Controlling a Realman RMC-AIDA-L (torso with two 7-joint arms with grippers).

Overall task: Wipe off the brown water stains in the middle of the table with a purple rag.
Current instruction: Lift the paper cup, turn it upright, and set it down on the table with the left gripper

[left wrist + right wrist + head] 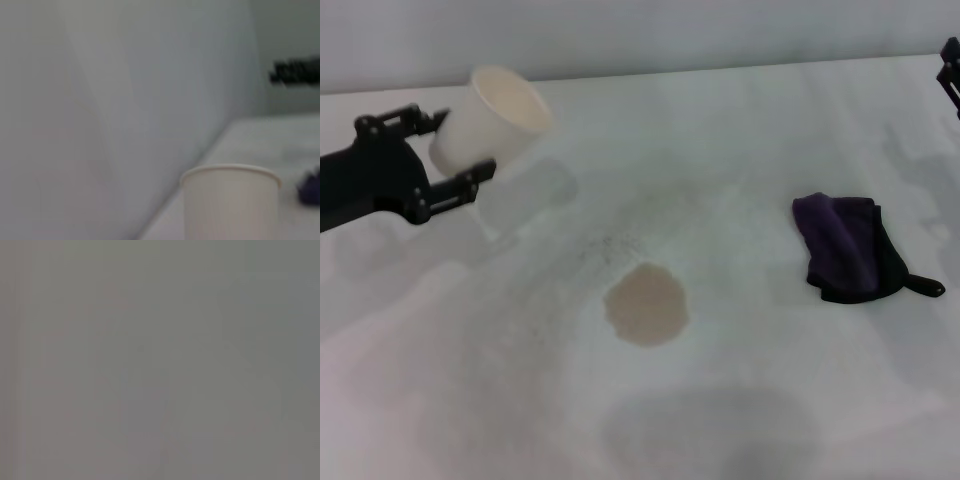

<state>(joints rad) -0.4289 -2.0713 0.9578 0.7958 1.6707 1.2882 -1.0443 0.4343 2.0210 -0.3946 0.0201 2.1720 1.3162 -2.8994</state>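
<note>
Brown water stains point(646, 304) sit unwiped mid-tabletop point(740, 130), purple rag point(845, 247) untouched to their right, my left gripper point(448, 155) fingers clamp a paper cup point(490, 120); right gripper point(950, 65) unreadable.

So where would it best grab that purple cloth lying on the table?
Probably from straight above, pinching the bunched purple fold at the top of the purple rag. It lies flat and crumpled on the table, so that raised fold offers more than its thin black edge.
</note>
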